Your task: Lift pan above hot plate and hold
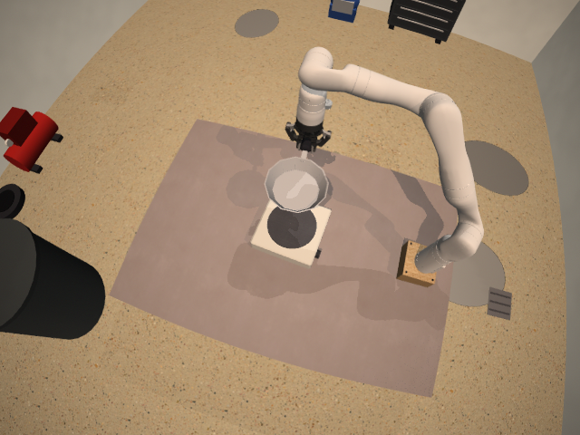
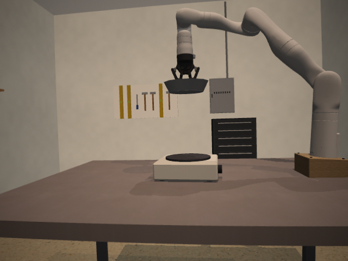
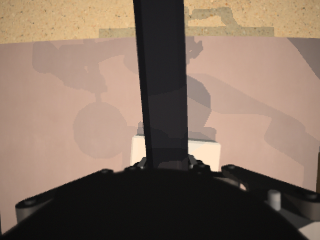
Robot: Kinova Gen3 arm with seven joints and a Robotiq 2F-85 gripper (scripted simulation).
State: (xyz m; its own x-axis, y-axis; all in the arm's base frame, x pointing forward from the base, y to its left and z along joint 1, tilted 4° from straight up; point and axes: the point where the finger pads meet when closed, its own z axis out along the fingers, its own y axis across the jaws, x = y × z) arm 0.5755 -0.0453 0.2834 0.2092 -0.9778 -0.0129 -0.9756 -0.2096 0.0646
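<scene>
Pan (image 2: 185, 85): dark outside, pale grey inside, faceted rim. Hangs in the air well above the hot plate (image 2: 186, 167), rim roughly level in the exterior view. Nothing touches it but the jaws. From the top view the bowl (image 1: 294, 184) overlaps the far edge of the hot plate (image 1: 262, 243); its shadow falls on the desk to the left.

Pan handle: a flat dark bar, runs from the bowl straight back to the gripper. In the wrist view the handle (image 3: 162, 90) fills the middle of the frame from top to near the bottom, with the white hot plate body (image 3: 205, 152) seen far below, behind it.

Gripper (image 2: 185, 73): jaws closed on the pan handle, part-way shut with the bar between them. Points straight down. The exact contact on the handle is hidden by the bowl in the exterior view; it looks close to the bowl's rim.

Hot plate: cream square box, black round burner disc (image 2: 187, 156) bare, small black knob (image 2: 219, 168) on the right side. Sits on the brown desk (image 2: 84, 202).

Arm (image 2: 286, 46): white, arches high from a wooden base block (image 2: 303, 165) at the desk's right edge, touching nothing else.

Back wall: tool board (image 2: 145, 101), grey electrical box (image 2: 221, 95), black drawer cabinet (image 2: 234, 137).
</scene>
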